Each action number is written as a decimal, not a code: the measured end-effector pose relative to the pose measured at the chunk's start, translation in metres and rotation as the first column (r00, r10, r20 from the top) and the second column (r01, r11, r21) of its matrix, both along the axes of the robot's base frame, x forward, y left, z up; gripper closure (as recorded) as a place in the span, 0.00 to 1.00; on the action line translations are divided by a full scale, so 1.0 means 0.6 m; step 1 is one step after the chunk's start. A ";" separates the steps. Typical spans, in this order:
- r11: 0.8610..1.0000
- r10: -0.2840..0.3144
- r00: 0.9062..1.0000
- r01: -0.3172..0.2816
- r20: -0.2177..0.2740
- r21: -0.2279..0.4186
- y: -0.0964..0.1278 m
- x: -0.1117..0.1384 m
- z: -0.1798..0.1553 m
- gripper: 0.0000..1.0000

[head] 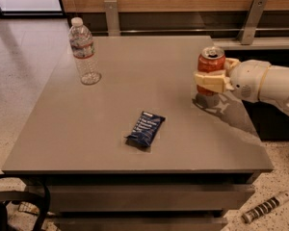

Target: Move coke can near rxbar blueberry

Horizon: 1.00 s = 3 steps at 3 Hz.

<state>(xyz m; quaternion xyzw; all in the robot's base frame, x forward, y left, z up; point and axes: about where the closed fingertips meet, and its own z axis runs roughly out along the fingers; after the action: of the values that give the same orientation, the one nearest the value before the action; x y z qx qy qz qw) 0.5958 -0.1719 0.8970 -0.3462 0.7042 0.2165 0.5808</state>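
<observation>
At the worktop's (135, 66) 3 o'clock side, the tool (211, 78) is clasping the coke can (211, 59), covering its middle band. The arm (274, 83) is running off the right edge. The rxbar blueberry's (145, 129) print is showing too small to read.

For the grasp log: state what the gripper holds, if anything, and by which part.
The gripper is shut on the coke can, clamped around the middle of its upright body, over the right side of the table.
</observation>
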 end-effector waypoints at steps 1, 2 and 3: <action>0.999 0.027 1.000 -0.027 0.010 0.022 0.066 -0.053 -0.023 1.00; 0.999 0.027 0.999 -0.028 0.029 0.033 0.117 -0.104 -0.036 1.00; 0.999 0.001 0.999 -0.003 0.045 0.046 0.143 -0.151 -0.046 1.00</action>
<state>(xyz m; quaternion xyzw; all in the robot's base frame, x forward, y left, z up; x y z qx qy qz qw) 0.5051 -0.0863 0.8692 -0.3383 0.6855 0.2252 0.6041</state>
